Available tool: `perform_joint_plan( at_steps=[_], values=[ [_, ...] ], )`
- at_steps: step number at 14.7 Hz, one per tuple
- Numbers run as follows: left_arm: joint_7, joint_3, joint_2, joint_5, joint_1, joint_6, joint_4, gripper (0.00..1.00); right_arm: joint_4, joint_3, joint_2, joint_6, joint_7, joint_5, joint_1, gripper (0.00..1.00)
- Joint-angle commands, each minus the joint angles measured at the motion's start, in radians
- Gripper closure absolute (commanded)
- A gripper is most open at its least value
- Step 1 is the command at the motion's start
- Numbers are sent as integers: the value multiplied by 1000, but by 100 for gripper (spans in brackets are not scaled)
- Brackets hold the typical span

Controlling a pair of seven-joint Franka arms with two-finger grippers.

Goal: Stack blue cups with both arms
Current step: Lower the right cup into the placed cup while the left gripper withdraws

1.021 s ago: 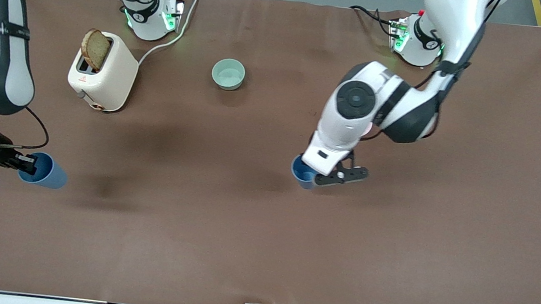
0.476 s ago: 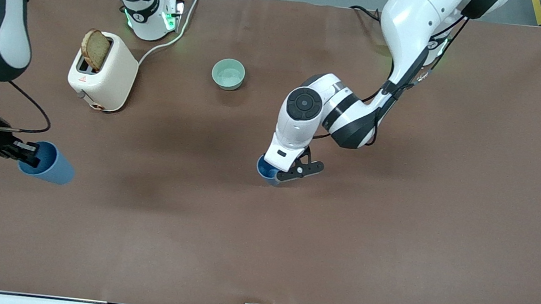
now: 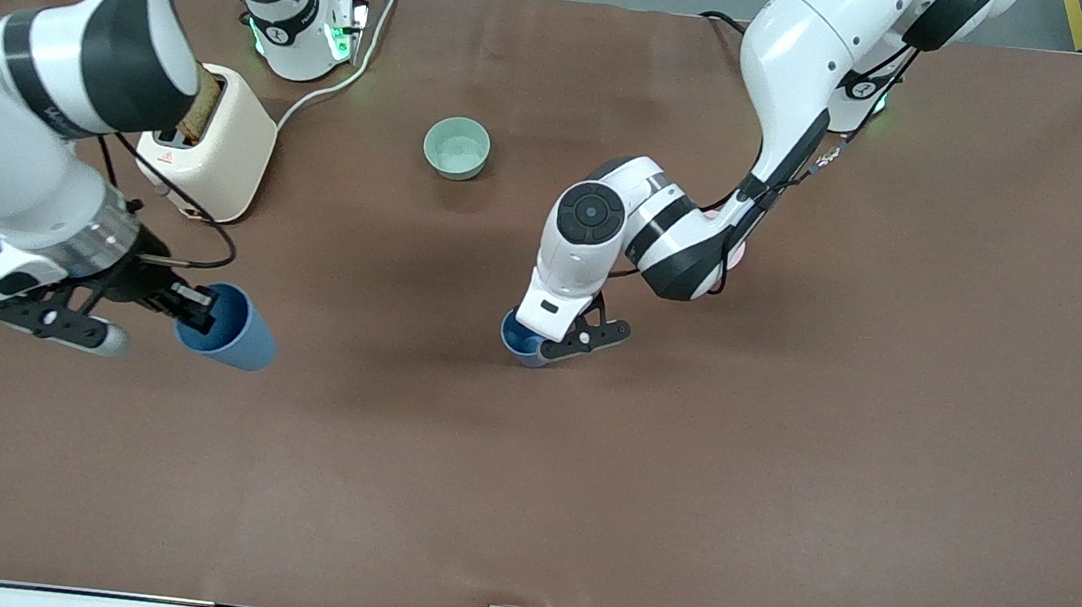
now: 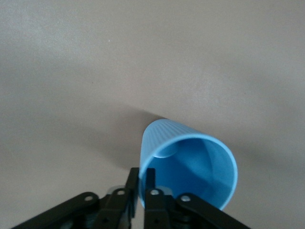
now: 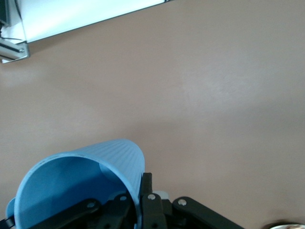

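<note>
Two blue cups were in play, and you had one in each gripper. The left arm's cup (image 3: 519, 338) sat mostly hidden under the wrist in the front view, only its rim edge showing; it was over the brown table (image 3: 785, 470), on the camera side of the pale green bowl (image 3: 457, 148) and a bit toward the left arm's end of it. In the left wrist view that cup (image 4: 190, 164) was tilted, mouth toward the camera, and the left gripper (image 4: 142, 183) was clenched on its rim, one finger inside and one outside the wall. Whether it touched the table, you couldn't tell.

The right arm's cup (image 3: 232, 326) hung tilted, mouth toward the wrist, over the table toward the right arm's end from the bowl and on the camera side of it. The right gripper (image 3: 194, 304) was pinched on its rim; the right wrist view showed the same grip, cup (image 5: 83, 183) wall squeezed between the fingers of the gripper (image 5: 142, 193). The cups were well apart, not stacked.

Outward from the bowl: a cream toaster (image 3: 215, 154) stood toward the right arm's end, about level with it, partly covered by the right arm (image 3: 72, 73). The left arm (image 3: 796, 79) reached in from its base, with a hint of something pink just under its elbow.
</note>
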Motion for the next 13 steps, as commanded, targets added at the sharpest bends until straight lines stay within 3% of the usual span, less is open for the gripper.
perform_joint_plan(
  at_steps=[1, 6, 10, 13],
  values=[
    [-11, 1, -5, 0, 6, -6, 27, 0, 13, 12, 3, -10, 114, -26, 50, 99],
    [21, 11, -201, 20, 104, -178, 30, 0, 12, 38, 6, -3, 259, -24, 129, 99],
    [267, 11, -382, 19, 250, -339, 28, 0, 12, 81, 47, 36, 396, -41, 224, 99],
    [465, 9, -484, 19, 389, -414, 28, 0, 12, 97, 109, 140, 578, -139, 310, 99]
  ],
)
